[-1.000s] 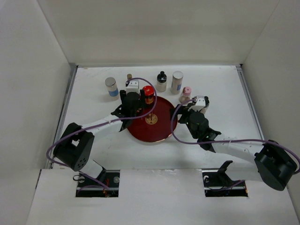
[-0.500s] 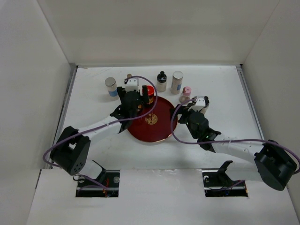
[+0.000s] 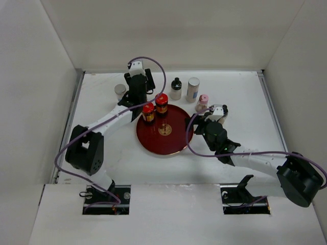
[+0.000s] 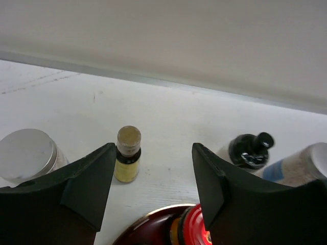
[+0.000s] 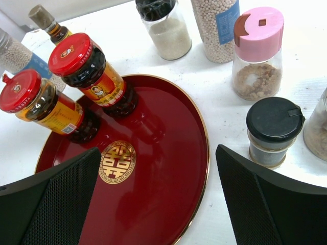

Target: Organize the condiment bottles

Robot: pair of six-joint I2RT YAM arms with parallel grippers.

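Jars w/ red lids (image 5: 92, 76): 2 on tray (image 5: 163, 153)

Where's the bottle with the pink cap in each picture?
Top external: the pink-capped bottle stands on the table, off the far right rim of the dark red tray.
Left wrist: not in it.
Right wrist: upper right, behind the black-lidded jar.
Shared landmark: the tray, seen in all three.

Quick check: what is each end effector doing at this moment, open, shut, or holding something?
Left end effector: open, holding nothing.
Right end effector: open, holding nothing.
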